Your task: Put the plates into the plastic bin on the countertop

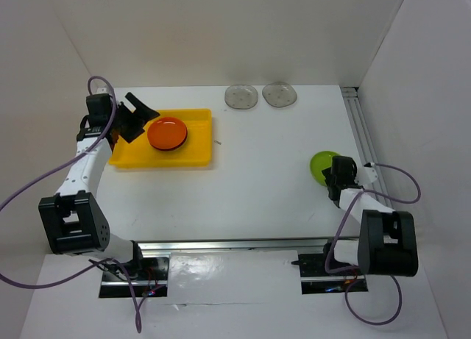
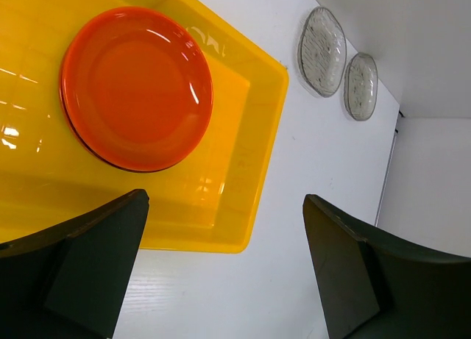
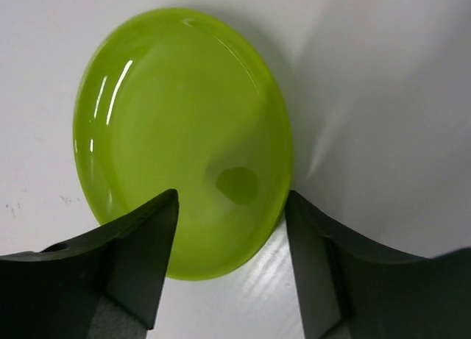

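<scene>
Left fingers point(image 2: 96, 265) gape empty over the bin point(image 2: 243, 133) edge; right fingers point(image 3: 132, 258), apart, straddle the green plate point(image 3: 176, 126), so next they must clamp its rim and lift

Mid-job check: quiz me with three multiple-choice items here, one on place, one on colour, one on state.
1. Where are the two clear plates? A in the plastic bin; B on the countertop by the far wall; C in the left gripper.
2. What colour is the top plate in the bin? A black; B orange; C lime green.
3. How is the left gripper? A shut on a plate; B shut on the bin's rim; C open, empty.
Key: 1B, both lie beyond the bin; 2B, it shows orange; 3C, its fingers stand wide apart, nothing between.
</scene>
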You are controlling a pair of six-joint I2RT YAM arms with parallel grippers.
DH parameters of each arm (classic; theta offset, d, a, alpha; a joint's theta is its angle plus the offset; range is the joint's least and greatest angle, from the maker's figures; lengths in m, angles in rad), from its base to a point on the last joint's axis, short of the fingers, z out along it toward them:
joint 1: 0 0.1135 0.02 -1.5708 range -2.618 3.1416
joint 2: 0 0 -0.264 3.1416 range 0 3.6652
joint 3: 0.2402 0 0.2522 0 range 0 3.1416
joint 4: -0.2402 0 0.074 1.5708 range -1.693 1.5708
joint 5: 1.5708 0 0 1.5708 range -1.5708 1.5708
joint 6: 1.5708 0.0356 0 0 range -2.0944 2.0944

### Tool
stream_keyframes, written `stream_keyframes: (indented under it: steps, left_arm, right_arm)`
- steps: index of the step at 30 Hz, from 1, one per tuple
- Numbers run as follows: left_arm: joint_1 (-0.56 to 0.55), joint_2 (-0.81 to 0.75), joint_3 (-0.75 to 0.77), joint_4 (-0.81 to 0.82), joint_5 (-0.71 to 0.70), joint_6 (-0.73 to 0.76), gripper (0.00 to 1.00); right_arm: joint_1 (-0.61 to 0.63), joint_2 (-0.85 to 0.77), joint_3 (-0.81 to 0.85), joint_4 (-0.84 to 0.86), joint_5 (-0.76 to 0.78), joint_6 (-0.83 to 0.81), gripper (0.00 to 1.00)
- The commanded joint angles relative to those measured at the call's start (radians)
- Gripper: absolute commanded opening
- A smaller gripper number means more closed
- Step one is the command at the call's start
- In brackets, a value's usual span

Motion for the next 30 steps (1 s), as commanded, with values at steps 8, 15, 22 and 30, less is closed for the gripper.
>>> stream_keyframes:
  steps: [8, 15, 22, 30]
  left_arm:
    - [-0.005, 0.02, 0.032, 0.007, 0.051, 0.025, 0.99]
    - [-0.005, 0.02, 0.032, 0.007, 0.051, 0.025, 0.99]
    - [-0.167, 0.02, 0.041, 0.045, 0.08, 0.074, 0.99]
    - [-0.522, 0.092, 0.054, 0.099, 0.071, 0.12, 0.99]
  right_arm:
    - [-0.016, 0.186, 0.033, -0.073, -0.149, -0.027, 0.33]
    - [-0.025, 0.277, 0.104, -0.084, -0.167, -0.036, 0.09]
    - [-0.016, 0.262, 0.118, -0.002, -0.242, -0.047, 0.0]
    - [0.263, 0.052, 0.17, 0.191, -0.429, -0.22, 0.0]
